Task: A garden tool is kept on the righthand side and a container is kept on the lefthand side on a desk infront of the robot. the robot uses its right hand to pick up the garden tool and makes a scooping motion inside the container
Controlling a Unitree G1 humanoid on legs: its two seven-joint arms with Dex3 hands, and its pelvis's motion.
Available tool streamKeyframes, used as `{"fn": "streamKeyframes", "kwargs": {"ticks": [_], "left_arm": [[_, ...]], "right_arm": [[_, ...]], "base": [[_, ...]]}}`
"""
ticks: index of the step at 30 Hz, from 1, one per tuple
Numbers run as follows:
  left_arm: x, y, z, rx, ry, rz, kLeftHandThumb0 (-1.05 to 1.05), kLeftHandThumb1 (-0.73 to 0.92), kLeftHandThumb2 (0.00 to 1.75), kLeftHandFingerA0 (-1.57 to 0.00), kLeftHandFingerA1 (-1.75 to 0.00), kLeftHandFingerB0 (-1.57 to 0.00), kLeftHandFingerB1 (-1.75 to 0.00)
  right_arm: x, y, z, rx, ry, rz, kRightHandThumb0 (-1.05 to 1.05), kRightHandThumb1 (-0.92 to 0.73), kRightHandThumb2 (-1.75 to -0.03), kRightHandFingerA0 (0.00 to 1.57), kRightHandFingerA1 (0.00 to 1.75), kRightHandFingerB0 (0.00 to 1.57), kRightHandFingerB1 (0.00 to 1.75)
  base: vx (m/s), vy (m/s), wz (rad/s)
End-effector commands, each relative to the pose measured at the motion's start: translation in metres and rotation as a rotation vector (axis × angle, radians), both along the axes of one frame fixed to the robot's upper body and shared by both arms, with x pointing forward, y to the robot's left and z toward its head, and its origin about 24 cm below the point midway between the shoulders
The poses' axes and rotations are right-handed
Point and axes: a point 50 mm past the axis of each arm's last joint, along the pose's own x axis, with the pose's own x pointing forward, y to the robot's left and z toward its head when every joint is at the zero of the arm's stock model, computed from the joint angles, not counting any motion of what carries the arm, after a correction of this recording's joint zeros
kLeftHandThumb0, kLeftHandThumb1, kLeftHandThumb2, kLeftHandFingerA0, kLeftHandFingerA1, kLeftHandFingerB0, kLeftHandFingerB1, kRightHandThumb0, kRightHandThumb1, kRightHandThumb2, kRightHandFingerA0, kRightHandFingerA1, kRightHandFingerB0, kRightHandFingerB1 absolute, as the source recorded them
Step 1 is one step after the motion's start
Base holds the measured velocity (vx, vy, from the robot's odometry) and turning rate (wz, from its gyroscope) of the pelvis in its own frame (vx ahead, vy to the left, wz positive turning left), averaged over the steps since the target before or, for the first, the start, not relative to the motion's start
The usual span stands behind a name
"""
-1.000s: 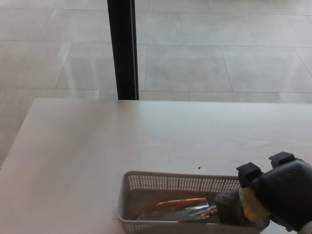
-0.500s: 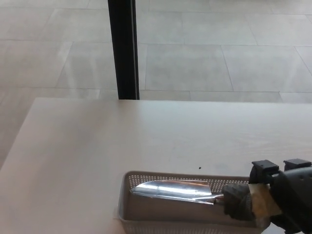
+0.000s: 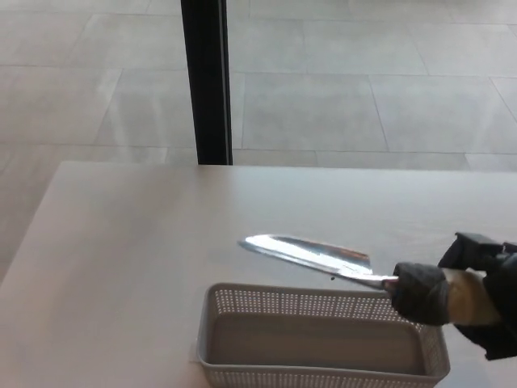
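Lifted since half a second earlier: right hand [image 3: 468, 295], fingers [image 3: 420, 293] closed on the handle, had raised the trowel [image 3: 311, 255] clear of the container [image 3: 319, 339]. Blade hung above the far rim, tilted slightly up toward its tip. Risk, as judged: blade clipping the rim on re-entry, shoving the light basket. Left hand unseen.

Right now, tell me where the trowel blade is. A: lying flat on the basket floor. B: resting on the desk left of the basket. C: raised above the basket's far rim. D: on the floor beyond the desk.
C: the right hand holds the trowel with its shiny blade lifted over the far rim of the empty basket.
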Motion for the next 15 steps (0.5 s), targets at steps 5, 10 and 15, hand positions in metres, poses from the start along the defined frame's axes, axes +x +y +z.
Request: {"fn": "streamKeyframes", "kwargs": {"ticks": [5,10,15], "left_arm": [[-0.013,0.008,0.006,0.030,0.014,0.033,-0.62,-0.10,1.08,-0.99,-1.05,-0.87,-0.96],[-0.017,0.007,0.004,0.034,0.025,0.044,-0.60,-0.09,1.07,-0.99,-1.02,-0.90,-0.94],[-0.018,0.007,0.004,0.043,0.037,0.055,-0.58,-0.10,1.05,-1.02,-1.03,-0.91,-0.94]], "right_arm": [[0.029,-0.081,0.080,0.258,-0.251,-0.192,-0.23,-0.49,-1.00,1.18,1.35,0.94,1.19],[0.032,-0.094,0.083,0.228,-0.247,-0.232,-0.21,-0.49,-1.01,1.20,1.37,0.97,1.23],[0.036,-0.105,0.066,0.160,-0.196,-0.286,-0.19,-0.57,-0.81,0.90,1.75,0.83,1.35]], "base": [[0.00,0.000,0.00],[0.00,0.000,0.00],[0.00,0.000,0.00]]}}
